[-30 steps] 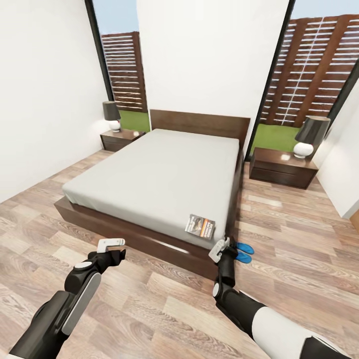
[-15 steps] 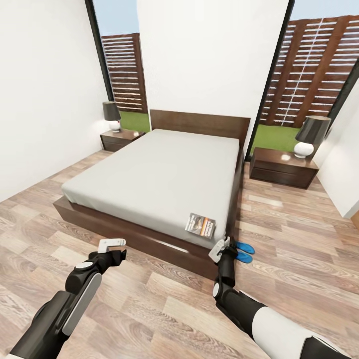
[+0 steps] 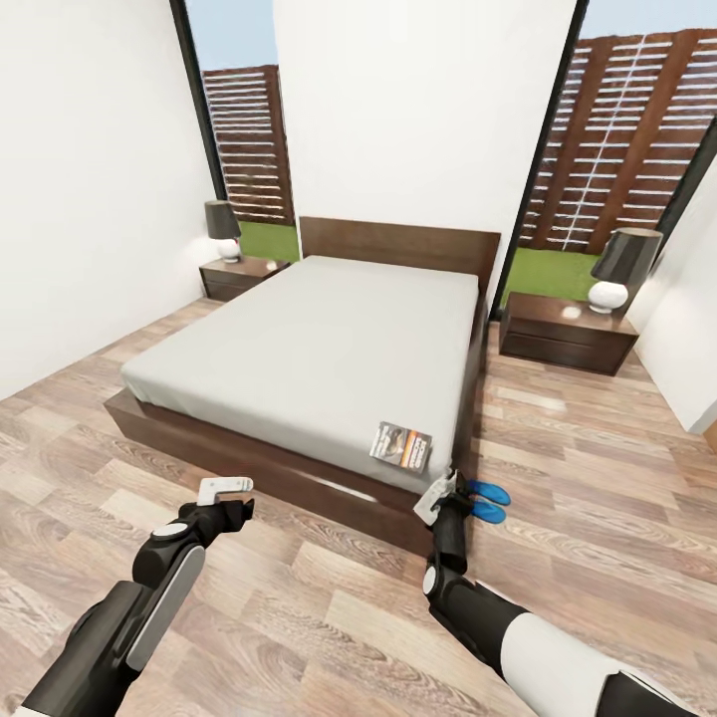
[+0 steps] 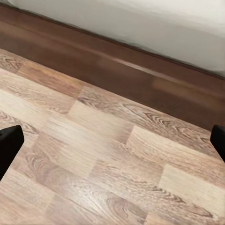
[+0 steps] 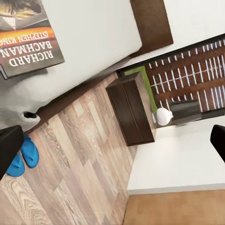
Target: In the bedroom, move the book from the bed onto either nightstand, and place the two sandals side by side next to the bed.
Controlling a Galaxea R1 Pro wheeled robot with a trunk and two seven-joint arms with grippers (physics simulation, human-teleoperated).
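Robot stands at the foot of the bed (image 3: 319, 349), both arms held low and forward, presumably a carry pose while the base closes in.

Left gripper (image 3: 225, 486) hangs over bare wood floor (image 3: 299, 597) just short of the bed's foot rail. In the left wrist view its dark fingertips (image 4: 9, 143) sit at opposite edges of the frame, so the jaws are spread wide with nothing between them.

Right gripper (image 3: 438, 495) is near the bed's foot corner, also wide apart and empty. It is aimed past the book (image 3: 400, 446) but is close to it, so I judge it the arm meant for the pick.

Book lies flat on the mattress at that foot corner, close to the edge, cover up. The right wrist view reads "RICHARD BACHMAN" on the book (image 5: 28, 42). It is thin and flat, so it prob. needs sliding to the edge or pinching at a side.

The two sandals (image 3: 488, 503) lie on the floor just beside the same bed corner, touching or nearly so and roughly parallel. They look already paired next to the bed, though whether that counts as done I can't say.

A nightstand (image 3: 566, 334) sits beside the bed's head on the robot's right, with a lamp (image 3: 619, 269) on top and bare surface left in front. The 2nd nightstand (image 3: 241, 277) at the bed's other side also carries a lamp. Drawers are shut on both; contents unseen.

No step done yet; the book grasp comes first.
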